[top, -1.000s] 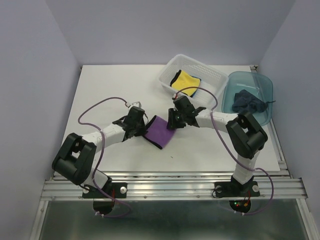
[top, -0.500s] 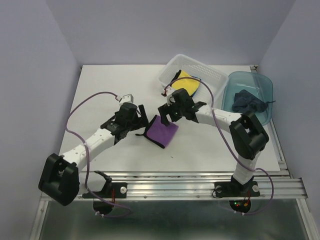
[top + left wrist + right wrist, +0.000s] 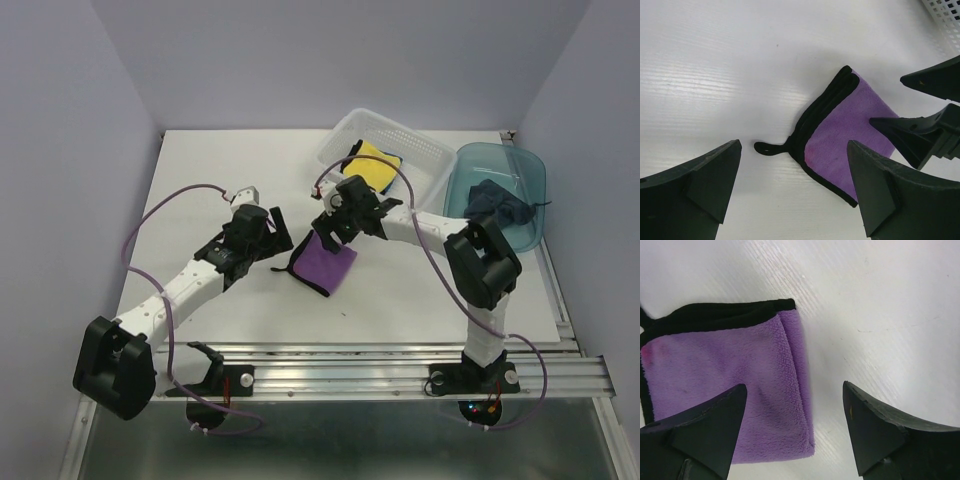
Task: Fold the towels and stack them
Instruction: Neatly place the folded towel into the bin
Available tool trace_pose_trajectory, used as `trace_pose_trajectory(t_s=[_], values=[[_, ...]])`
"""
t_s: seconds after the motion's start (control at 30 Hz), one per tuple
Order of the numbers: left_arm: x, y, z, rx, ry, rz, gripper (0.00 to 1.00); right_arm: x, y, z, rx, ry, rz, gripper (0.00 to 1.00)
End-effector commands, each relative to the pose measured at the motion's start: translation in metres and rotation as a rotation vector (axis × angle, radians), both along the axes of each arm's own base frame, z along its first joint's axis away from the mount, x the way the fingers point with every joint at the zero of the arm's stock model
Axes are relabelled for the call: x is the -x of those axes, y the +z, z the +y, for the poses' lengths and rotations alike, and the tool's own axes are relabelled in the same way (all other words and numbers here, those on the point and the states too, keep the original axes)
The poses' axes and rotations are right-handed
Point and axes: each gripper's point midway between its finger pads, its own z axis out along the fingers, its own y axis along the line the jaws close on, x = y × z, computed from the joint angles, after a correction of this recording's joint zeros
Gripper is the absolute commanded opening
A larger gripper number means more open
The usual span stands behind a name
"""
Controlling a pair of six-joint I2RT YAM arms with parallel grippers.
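Top external view: folded purple fleece towel with black trim (image 3: 325,265) lies on the white table (image 3: 220,170); left gripper (image 3: 279,234) at its 9 o'clock, right gripper (image 3: 327,228) at 12 o'clock, both spread wide, holding nothing.

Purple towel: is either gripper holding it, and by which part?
Neither. The purple towel lies folded on the table; left gripper and right gripper are both open, gripping nothing.

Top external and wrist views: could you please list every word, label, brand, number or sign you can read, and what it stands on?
None: no readable text shows on the folded purple cloth towel, the white slotted plastic basket, the translucent teal plastic bin or the white table top.
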Motion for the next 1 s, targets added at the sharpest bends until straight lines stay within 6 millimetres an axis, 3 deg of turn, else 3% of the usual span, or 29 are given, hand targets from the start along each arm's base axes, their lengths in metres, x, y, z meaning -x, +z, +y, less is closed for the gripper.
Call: trace_pose_trajectory(t_s=[0.0, 0.23, 0.37, 0.6, 0.73, 0.97], values=[[-0.001, 0.001, 0.004, 0.008, 0.024, -0.012, 0.99, -0.016, 0.005, 0.003, 0.026, -0.028, -0.036, 0.82], [-0.001, -0.001, -0.002, 0.042, 0.011, -0.01, 0.99, -0.019, -0.019, 0.001, 0.027, -0.059, 0.017, 0.7], [-0.003, -0.002, -0.003, 0.041, 0.013, -0.006, 0.99, -0.017, -0.034, -0.006, 0.008, -0.086, 0.072, 0.7], [-0.004, -0.002, -0.003, 0.038, 0.014, -0.004, 0.99, 0.014, -0.056, -0.015, 0.004, -0.02, 0.143, 0.61], [-0.004, -0.002, -0.001, 0.035, 0.02, -0.003, 0.99, 0.026, -0.059, -0.026, -0.002, -0.033, 0.126, 0.46], [-0.004, -0.007, 0.001, 0.02, 0.033, 0.013, 0.99, 0.022, -0.05, -0.042, 0.047, -0.095, 0.048, 0.18]])
